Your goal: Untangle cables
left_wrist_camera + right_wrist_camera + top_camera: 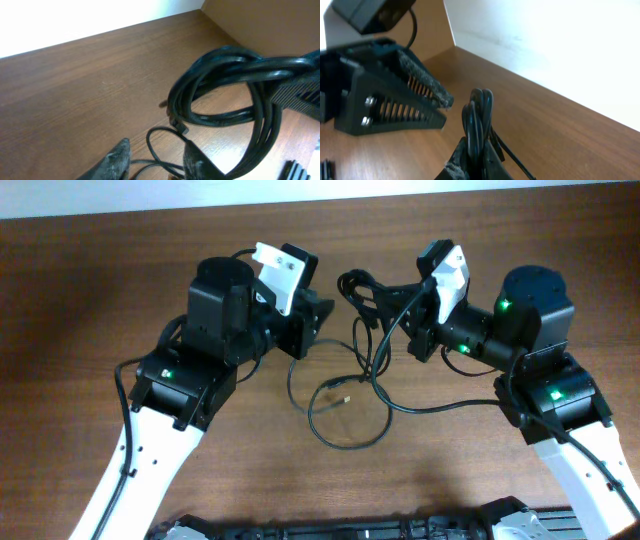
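Dark brown wood-grain tabletop [90, 290], matte, grain running side to side in the overhead view, meeting a plain white wall [300, 195] along the far edge. Tan panel [280, 25] at the corner in the left wrist view.

Thin glossy black cables [362, 288] bunched into a bundle of several loops, held above the wood near the far middle of the table, pinched in the black two-finger right gripper [476, 157], fingers closed tight on it. From there, loose strands trailing down to a wide open loop [350, 425] flat on the wood between the arms [140, 470], with a small metal-tipped plug [345, 396] inside it. Black left gripper [155, 150] near the bundle, apart from it, fingers spread partway in a V, clamping nothing; nothing in the gap between them.

Counted: two white-and-black arms, two grippers, one bundle, one flat loop, one metal-tipped plug. Number of separate cords: cannot tell.
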Controlling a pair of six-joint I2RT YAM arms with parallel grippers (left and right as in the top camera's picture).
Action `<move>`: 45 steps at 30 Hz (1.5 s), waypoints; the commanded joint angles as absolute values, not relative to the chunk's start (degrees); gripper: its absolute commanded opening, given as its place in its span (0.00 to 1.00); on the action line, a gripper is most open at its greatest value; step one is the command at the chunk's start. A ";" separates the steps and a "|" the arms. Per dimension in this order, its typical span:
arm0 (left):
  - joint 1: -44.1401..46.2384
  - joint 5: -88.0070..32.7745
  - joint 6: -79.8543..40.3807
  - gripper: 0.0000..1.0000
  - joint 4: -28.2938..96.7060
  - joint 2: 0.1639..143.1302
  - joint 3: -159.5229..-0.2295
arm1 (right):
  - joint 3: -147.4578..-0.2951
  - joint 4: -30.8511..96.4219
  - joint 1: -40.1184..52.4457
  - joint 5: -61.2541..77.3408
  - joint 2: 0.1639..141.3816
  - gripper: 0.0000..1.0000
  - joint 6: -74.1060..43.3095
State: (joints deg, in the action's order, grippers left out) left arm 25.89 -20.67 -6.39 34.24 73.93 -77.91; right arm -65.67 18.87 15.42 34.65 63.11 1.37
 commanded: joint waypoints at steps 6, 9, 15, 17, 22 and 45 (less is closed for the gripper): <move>25.74 -23.35 -30.35 0.87 34.06 72.99 -78.65 | -66.46 14.66 15.31 30.57 62.08 0.04 -8.75; 25.74 -23.40 -41.01 0.99 34.06 72.99 -78.65 | -66.46 12.95 15.31 31.38 62.08 0.04 -12.19; 25.74 -24.67 -59.59 0.99 34.06 73.01 -78.65 | -66.46 8.62 15.35 39.09 62.08 0.04 -15.77; 25.74 -24.67 -62.72 0.99 34.00 73.01 -78.65 | -66.46 7.49 15.35 41.54 62.08 0.04 -15.75; 26.37 -23.94 -64.88 0.99 33.39 73.01 -78.65 | -66.46 6.79 15.35 44.18 62.08 0.04 -15.70; 28.82 -21.98 -64.86 0.16 30.00 73.17 -78.65 | -66.43 1.50 15.35 55.29 62.19 0.04 -15.73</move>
State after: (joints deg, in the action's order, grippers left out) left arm 29.36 -24.97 -64.88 29.28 72.97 -78.59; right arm -65.45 2.94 15.38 52.27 63.09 -15.27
